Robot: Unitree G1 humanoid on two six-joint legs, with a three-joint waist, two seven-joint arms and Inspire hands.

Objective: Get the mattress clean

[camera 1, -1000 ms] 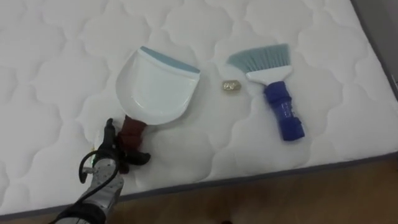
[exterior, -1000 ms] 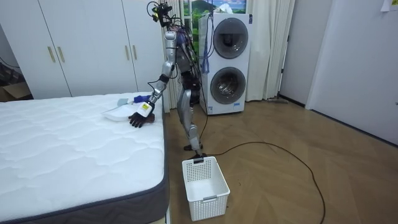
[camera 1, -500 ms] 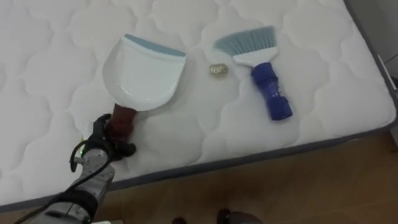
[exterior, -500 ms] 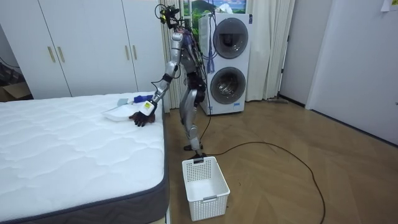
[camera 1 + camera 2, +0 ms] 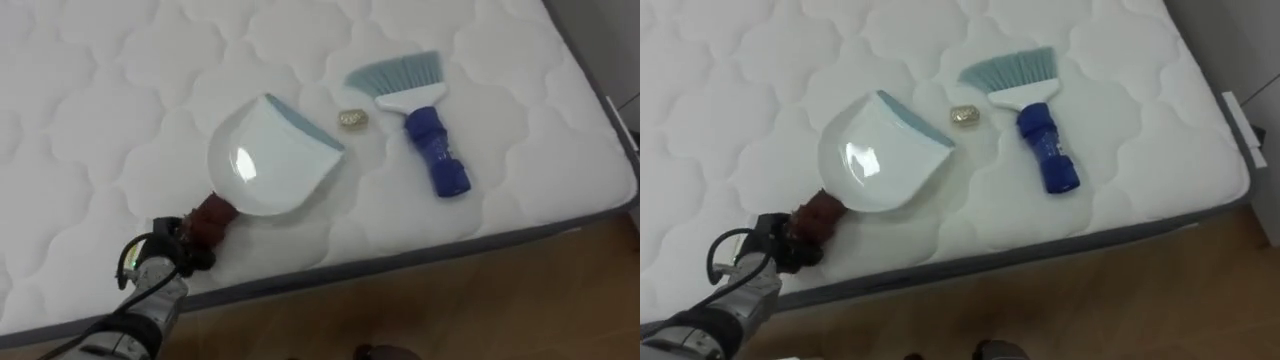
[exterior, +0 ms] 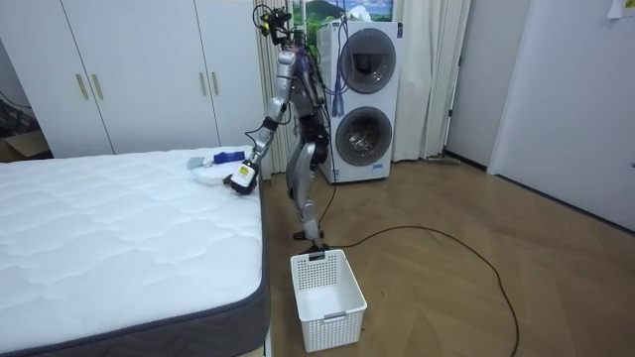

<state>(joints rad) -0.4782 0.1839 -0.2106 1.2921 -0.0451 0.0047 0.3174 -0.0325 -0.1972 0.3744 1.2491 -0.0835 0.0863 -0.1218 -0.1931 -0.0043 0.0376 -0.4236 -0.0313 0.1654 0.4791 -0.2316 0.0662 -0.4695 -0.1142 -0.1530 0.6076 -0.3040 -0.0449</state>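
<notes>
Now | left hand (image 5: 165, 262) curled round dustpan (image 5: 265, 160) handle | glossy white scoop | quilted mattress (image 5: 100, 100) | bristly blue brush (image 5: 425, 130) flat

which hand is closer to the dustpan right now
Left. The left hand grips the dustpan by its handle; the right arm is back by the body, off the bed.

I'm seeing a home bedroom here: quilted white mattress (image 6: 119, 213), white wardrobe doors (image 6: 139, 74) behind it, wooden floor (image 6: 446, 278) (plus a stacked washer and dryer (image 6: 367, 99) beside the curtain (image 6: 437, 69)).
</notes>
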